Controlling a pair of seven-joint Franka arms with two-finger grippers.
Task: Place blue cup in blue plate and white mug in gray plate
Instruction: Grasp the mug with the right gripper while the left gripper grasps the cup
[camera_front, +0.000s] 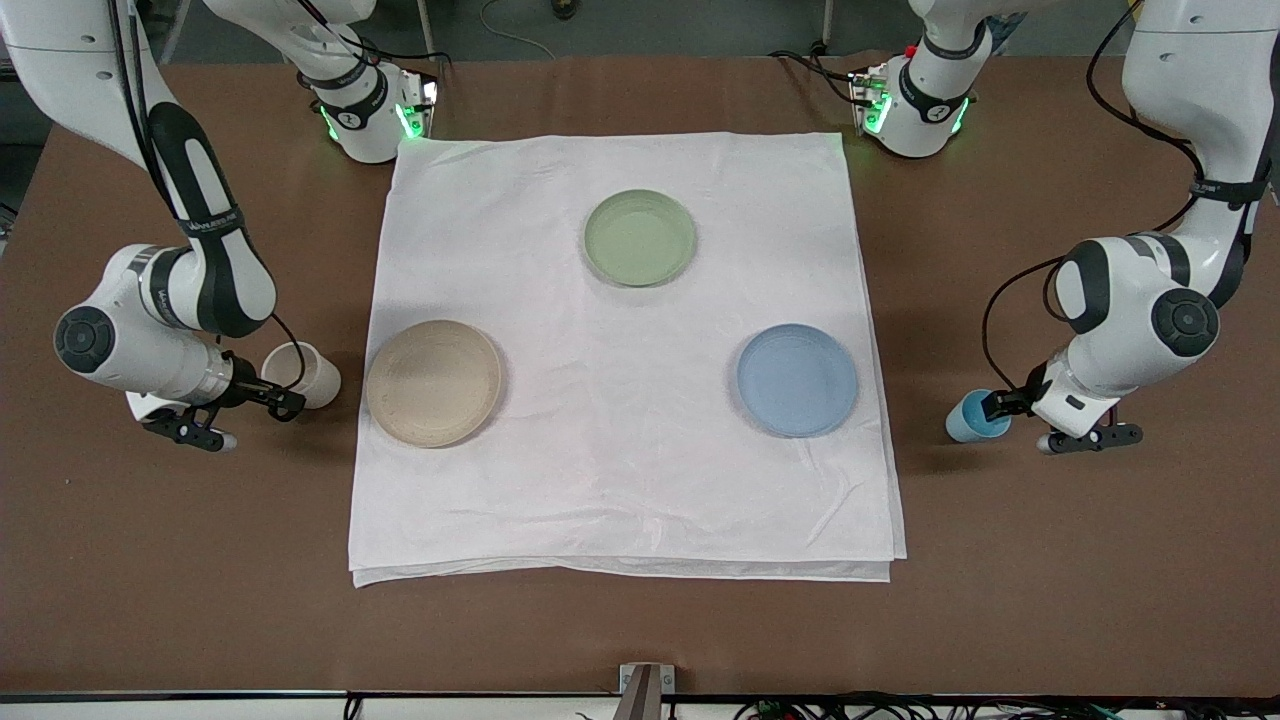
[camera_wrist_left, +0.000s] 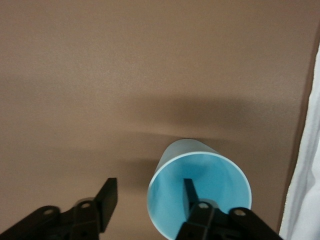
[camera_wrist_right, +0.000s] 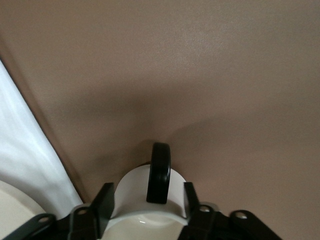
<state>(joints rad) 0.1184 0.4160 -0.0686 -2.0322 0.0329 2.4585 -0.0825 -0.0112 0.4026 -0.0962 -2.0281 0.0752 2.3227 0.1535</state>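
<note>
- The left gripper (camera_front: 990, 408) is low at the left arm's end of the table (camera_front: 640, 620), off the white cloth (camera_front: 620, 480). Its fingers (camera_wrist_left: 189, 196) are spread wide: one is inside the blue cup (camera_front: 972, 418), the other stands outside it, apart from the wall.
- The blue cup (camera_wrist_left: 199, 192) sits on the bare table, just beside the cloth's edge and near the blue plate (camera_front: 797, 380).
- The right gripper (camera_front: 270, 392) is low at the right arm's end of the table, also off the cloth. Its fingers (camera_wrist_right: 104, 202) sit on either side of the white mug (camera_front: 300, 374), close against its body.
- The mug (camera_wrist_right: 145, 197) has its dark handle (camera_wrist_right: 159, 172) between the fingers, pointing away from the wrist. It is just beside the gray plate (camera_front: 433, 382).
- The gray and blue plates lie on the cloth, well apart.
- A green plate (camera_front: 640, 238) lies on the cloth farther from the front camera, between the two.
</note>
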